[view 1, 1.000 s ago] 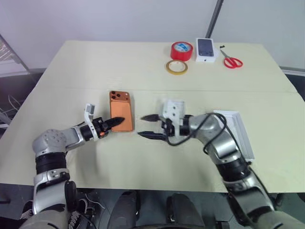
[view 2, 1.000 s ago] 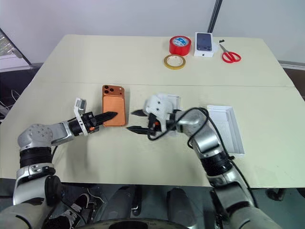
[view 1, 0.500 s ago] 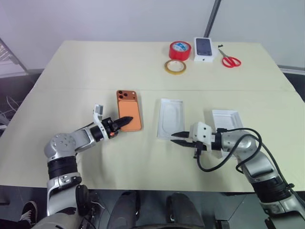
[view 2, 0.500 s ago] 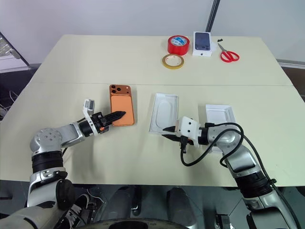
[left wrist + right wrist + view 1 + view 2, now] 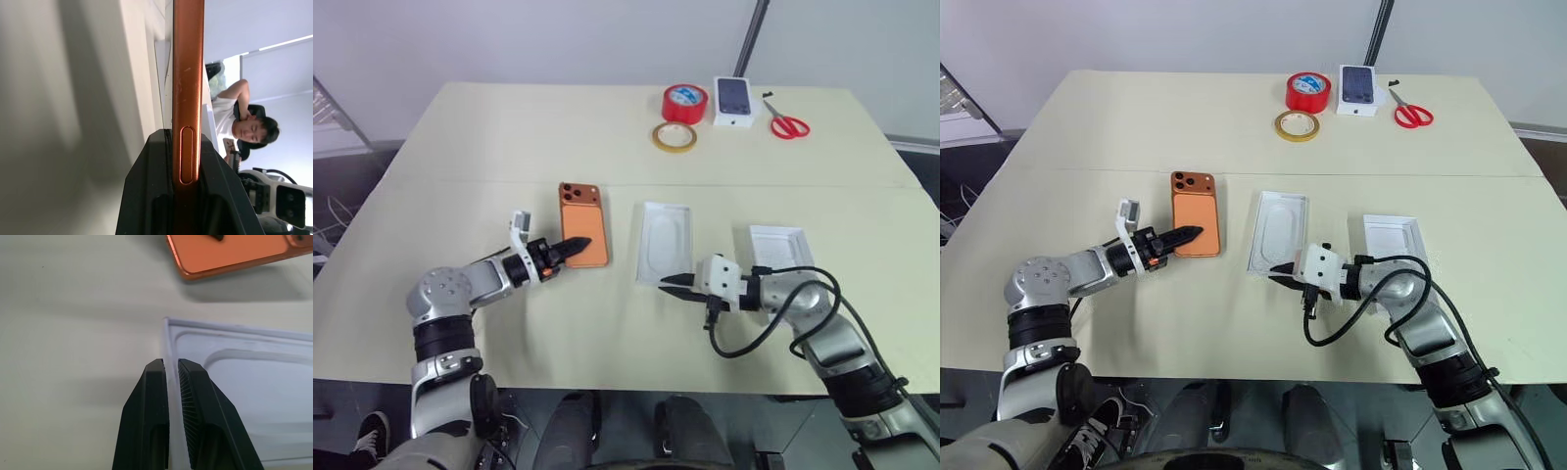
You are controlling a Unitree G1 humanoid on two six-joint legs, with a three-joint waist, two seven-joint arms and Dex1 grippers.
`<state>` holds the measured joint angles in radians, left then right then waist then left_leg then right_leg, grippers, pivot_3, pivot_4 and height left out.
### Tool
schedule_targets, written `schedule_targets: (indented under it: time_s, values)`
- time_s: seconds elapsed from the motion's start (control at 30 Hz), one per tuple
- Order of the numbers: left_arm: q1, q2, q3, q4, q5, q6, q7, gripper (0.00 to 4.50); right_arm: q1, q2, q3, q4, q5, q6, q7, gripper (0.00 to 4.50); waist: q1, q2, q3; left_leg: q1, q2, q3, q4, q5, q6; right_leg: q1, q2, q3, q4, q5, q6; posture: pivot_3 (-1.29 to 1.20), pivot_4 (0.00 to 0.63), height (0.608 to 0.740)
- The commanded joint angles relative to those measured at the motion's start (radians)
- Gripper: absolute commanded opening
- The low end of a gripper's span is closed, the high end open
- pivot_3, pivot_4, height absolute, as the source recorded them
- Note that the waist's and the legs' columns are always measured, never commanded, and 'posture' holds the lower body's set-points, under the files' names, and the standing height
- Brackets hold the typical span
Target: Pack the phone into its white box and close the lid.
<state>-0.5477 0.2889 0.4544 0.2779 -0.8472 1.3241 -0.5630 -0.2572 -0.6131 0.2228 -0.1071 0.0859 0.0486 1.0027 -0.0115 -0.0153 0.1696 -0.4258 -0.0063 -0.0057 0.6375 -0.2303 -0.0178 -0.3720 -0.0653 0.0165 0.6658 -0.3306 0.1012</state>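
Right tool (image 5: 171, 369) now pinching white box (image 5: 666, 242) rim, formerly open.

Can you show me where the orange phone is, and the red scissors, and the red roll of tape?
phone (image 5: 582, 210): left eye view, middle of its orange back.
red scissors (image 5: 791, 127): left eye view, on the red handles.
red tape roll (image 5: 686, 103): left eye view, on its top face.
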Motion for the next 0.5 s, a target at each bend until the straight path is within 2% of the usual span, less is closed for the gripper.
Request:
schedule_targets:
  time_s: [0.03,0.23,0.4,0.5]
  values:
    - [-0.007,-0.001,0.004,-0.055,-0.046,-0.001,-0.010,0.00,-0.010,0.005,0.006,0.009,-0.017,-0.037,-0.011,0.51,0.000,0.000,0.000,0.000,0.000,0.000,0.000,0.000,0.000,0.000,0.000,0.000,0.000,0.000,0.000,0.00,0.150,0.740]
    - [-0.006,-0.007,0.008,-0.060,-0.061,0.008,-0.005,0.00,-0.022,0.011,0.006,0.033,-0.022,-0.050,-0.013,0.51,0.000,0.000,0.000,0.000,0.000,0.000,0.000,0.000,0.000,0.000,0.000,0.000,0.000,0.000,0.000,0.00,0.150,0.740]
    - [0.005,-0.009,0.010,-0.075,-0.071,0.019,0.000,0.00,-0.029,0.029,-0.028,0.013,0.056,-0.020,0.000,0.51,0.000,0.000,0.000,0.000,0.000,0.000,0.000,0.001,-0.001,0.000,0.000,0.000,0.000,0.000,0.000,0.00,0.150,0.740]
    - [0.011,-0.010,0.003,-0.083,-0.074,0.024,0.002,0.00,-0.036,0.023,-0.013,0.043,0.023,-0.043,-0.006,0.51,-0.001,0.000,0.000,0.000,0.000,0.000,0.000,0.001,-0.001,0.000,0.001,0.000,0.000,0.000,0.000,0.00,0.150,0.740]
